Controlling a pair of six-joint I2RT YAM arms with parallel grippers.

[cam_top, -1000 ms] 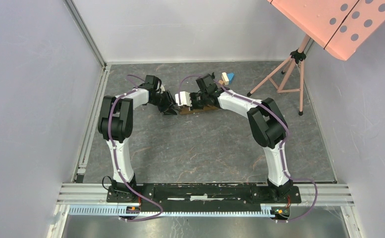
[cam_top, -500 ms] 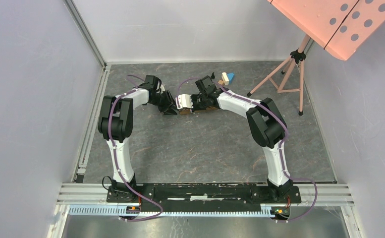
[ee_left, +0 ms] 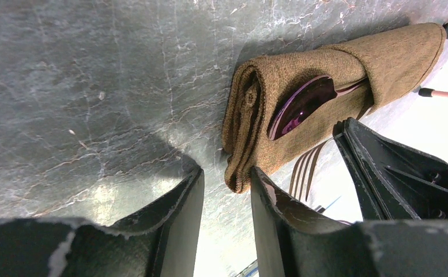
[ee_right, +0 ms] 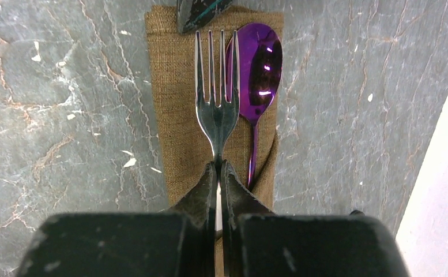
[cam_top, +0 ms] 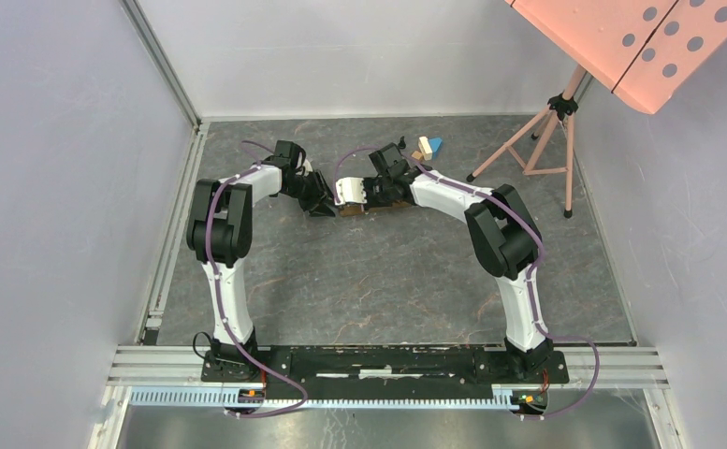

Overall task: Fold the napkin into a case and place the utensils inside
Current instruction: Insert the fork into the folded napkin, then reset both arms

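1. top external: napkin is already folded into the case [cam_top: 385, 205], which lies near the far edge of the table [cam_top: 387, 281], about mid-width. left gripper [cam_top: 323, 203] is at its left end, right gripper [cam_top: 359, 192] over it.
2. left wrist: spoon [ee_left: 302, 104] bowl sits inside the fold, so that part looks done. fork [ee_left: 305, 170] tines are outside the cloth. left jaws are part open and grip nothing; the case's end is just ahead of the fingertips.
3. right wrist: right jaws are clamped tight on the fork's neck. the fork sits over the case, beside the spoon, not yet in. remaining, i'd say: slide the fork in, then release.
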